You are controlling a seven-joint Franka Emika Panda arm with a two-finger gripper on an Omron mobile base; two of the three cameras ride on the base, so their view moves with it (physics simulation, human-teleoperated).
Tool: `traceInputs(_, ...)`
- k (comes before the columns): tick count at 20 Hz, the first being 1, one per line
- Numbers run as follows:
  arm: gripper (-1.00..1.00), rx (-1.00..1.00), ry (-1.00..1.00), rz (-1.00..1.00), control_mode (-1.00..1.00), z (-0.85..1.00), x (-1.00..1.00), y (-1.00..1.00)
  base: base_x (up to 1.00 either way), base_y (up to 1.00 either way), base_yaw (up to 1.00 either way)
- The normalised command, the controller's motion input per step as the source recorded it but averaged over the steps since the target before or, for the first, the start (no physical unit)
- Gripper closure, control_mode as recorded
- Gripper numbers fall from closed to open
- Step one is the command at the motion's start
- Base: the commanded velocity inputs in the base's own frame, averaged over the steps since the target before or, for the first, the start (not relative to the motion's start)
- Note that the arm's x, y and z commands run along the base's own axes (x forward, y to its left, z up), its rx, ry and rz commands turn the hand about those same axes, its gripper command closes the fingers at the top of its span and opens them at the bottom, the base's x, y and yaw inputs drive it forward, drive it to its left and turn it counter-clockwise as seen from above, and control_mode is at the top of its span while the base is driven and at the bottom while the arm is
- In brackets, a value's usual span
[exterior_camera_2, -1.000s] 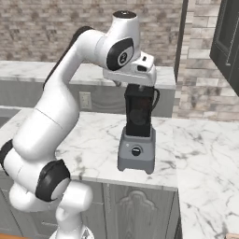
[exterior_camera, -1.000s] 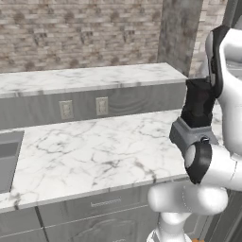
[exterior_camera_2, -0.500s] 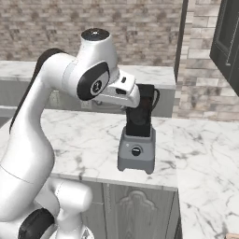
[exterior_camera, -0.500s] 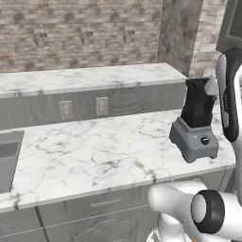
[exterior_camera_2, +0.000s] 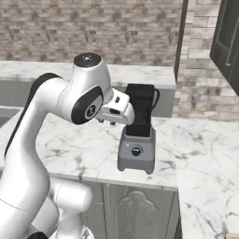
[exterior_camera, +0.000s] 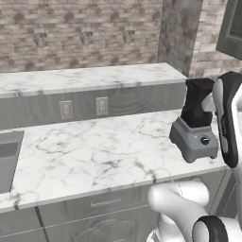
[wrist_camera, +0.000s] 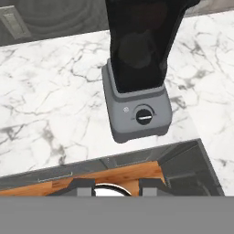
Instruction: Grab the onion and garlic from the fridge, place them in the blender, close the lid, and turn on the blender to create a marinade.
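Blender (exterior_camera: pixel 195 126) stands upright on white marble counter (exterior_camera: pixel 94 151) near front edge, control knob (wrist_camera: pixel 144 115) facing outward. Robot hand beside black jar (exterior_camera_2: pixel 140 109); jaws' state cannot tell.

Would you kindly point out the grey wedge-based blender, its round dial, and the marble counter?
grey wedge-based blender (exterior_camera_2: pixel 138 116): right base view, black jar.
round dial (wrist_camera: pixel 144 115): hand view, knob centre.
marble counter (exterior_camera: pixel 85 151): left base view, bare top.
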Motion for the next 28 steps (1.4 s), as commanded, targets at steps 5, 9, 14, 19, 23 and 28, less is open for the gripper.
traceInputs(5, 1.00, 0.00, 0.00, 0.00, -1.00, -0.48, 0.00, 0.00, 0.00, 0.00, 0.00)
traceInputs(9, 1.00, 0.00, 0.00, 0.00, -1.00, -0.24, 0.00, 0.00, 0.00, 0.00, 0.00)
traceInputs(14, 1.00, 0.00, 0.00, 0.00, -1.00, -0.21, 0.00, 0.00, 0.00, 0.00, 0.00)
traceInputs(19, 1.00, 0.00, 0.00, 0.00, -1.00, -0.10, 0.00, -0.02, 0.00, 0.00, 0.00)
traceInputs(23, 1.00, 0.00, 0.00, 0.00, -1.00, 0.00, 0.00, 0.00, 0.00, 0.00, 0.00)
traceInputs(28, 1.00, 0.00, 0.01, 0.00, -1.00, 0.00, 0.00, 0.00, 0.00, 0.00, 0.00)
